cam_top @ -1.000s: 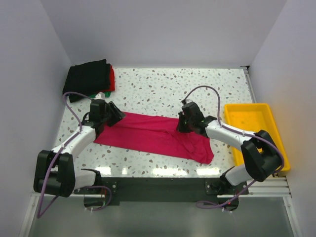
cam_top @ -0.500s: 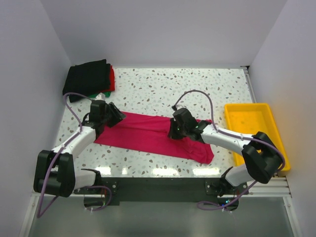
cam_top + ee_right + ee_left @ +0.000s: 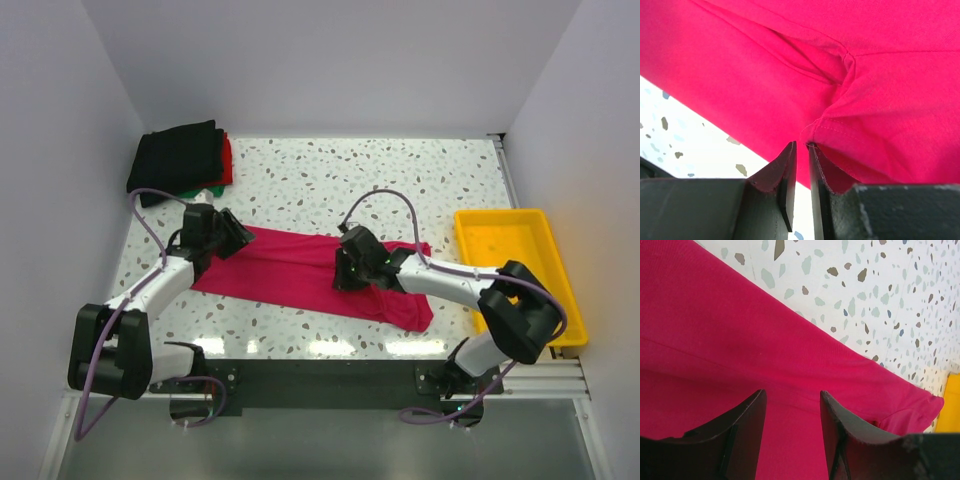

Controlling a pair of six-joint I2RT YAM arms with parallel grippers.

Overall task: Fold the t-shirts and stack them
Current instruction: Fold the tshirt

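Arms are both reaching out low over the counter [image 3: 330, 175]. The left arm is angling inward, and the left hand [image 3: 232, 237] is sitting over the left end of the pink shirt [image 3: 290, 270]. Its fingers [image 3: 752, 412] are standing apart, released, with cloth showing between them. The right arm is stretching far leftward across the shirt, elbow near the tray [image 3: 510, 240]. The right hand [image 3: 343, 272] is pointing down at mid-shirt and letting go of a hemmed fold, which is bunching at the fingers [image 3: 787, 160] in the wrist view.

The shirt is lying as a long band across the near counter, well apart from the folded stack [image 3: 180, 160] at the far left corner.

Against one second ago, the right hand is sitting further left, having dragged cloth along with it. The left hand is staying put.
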